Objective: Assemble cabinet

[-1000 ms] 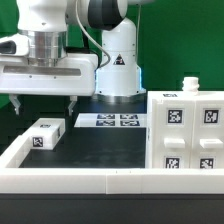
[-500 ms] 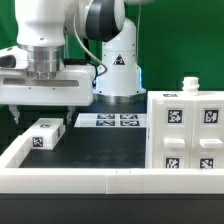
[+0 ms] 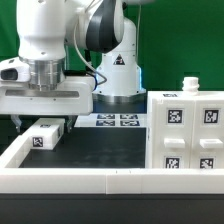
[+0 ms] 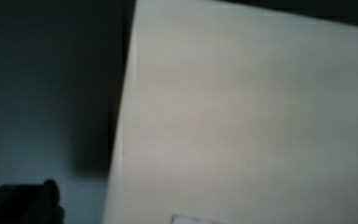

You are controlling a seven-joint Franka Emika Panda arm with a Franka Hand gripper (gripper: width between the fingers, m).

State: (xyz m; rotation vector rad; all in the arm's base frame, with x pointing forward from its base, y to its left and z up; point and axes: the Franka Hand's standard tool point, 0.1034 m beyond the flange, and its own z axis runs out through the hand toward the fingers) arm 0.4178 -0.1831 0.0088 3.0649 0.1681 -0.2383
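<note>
Lower than a second ago, and shifted a little farther from the cabinet (image 3: 185, 130), the arm (image 3: 48, 45) has brought its jaws down until they sit below the top of a small white tagged block (image 3: 45, 134). The jaws stand apart, one dark finger (image 3: 17, 122) on each side of that block; whether they touch it cannot be told. The cabinet, a big white box with square black-and-white tags, has not moved: it stands on the black desk (image 3: 105, 150) at the exterior view's right, well apart from the jaws, with a small white peg (image 3: 187, 84) upright on its top. The block also lies where it did before, far from the cabinet toward the exterior view's left. Between the block and the cabinet, farther back, the marker board (image 3: 108, 121) lies flat on the desk. A low white rail (image 3: 90, 181) runs along the desk's near edge, meeting the cabinet's foot. Behind everything hangs a green backdrop (image 3: 185, 45). The wrist view is blurred, showing a pale white surface (image 4: 247, 120) against the dark.
</note>
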